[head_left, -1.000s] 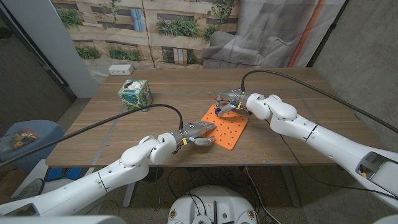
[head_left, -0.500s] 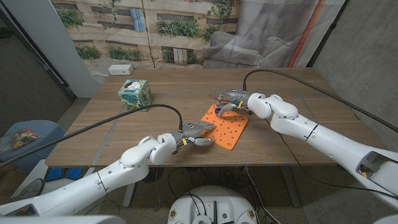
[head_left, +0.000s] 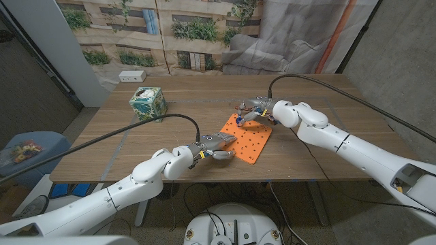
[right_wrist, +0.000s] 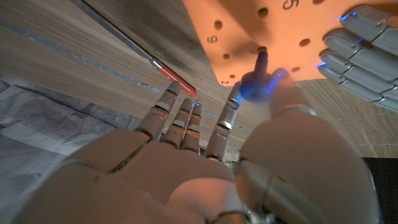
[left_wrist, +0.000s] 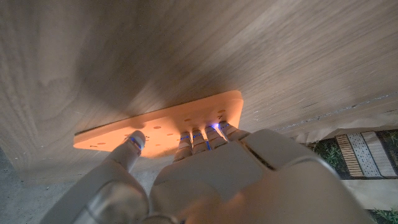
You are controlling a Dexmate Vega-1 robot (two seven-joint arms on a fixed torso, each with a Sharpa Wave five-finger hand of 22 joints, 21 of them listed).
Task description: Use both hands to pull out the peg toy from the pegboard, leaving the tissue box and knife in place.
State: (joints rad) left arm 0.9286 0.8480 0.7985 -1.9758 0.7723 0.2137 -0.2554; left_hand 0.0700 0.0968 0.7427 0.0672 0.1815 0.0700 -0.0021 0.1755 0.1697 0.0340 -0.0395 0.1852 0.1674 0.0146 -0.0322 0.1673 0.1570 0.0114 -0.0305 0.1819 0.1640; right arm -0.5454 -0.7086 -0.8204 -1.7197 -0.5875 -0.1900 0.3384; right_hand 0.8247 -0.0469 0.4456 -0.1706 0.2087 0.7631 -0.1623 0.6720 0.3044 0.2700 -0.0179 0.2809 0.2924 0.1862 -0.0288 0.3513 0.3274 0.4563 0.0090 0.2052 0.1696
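Observation:
The orange pegboard (head_left: 251,141) lies on the wooden table's near middle. A blue peg toy (right_wrist: 254,82) stands at its far left corner, its stem meeting a hole in the board. My right hand (head_left: 254,111) pinches the peg's head between thumb and a finger, the other fingers spread. My left hand (head_left: 214,145) presses its fingertips (left_wrist: 205,133) on the board's near left edge, thumb apart beside them. The knife (right_wrist: 166,72), with its red handle, lies on the table just beyond the board next to my right hand. The green tissue box (head_left: 148,103) stands at the far left.
A small white box (head_left: 129,76) sits at the table's far left edge. Black cables run along both arms. The table's near edge (head_left: 204,180) is close behind my left hand.
My right hand has shifted slightly toward the far right while keeping its pinch on the peg. The left hand and the pegboard stay where they were.

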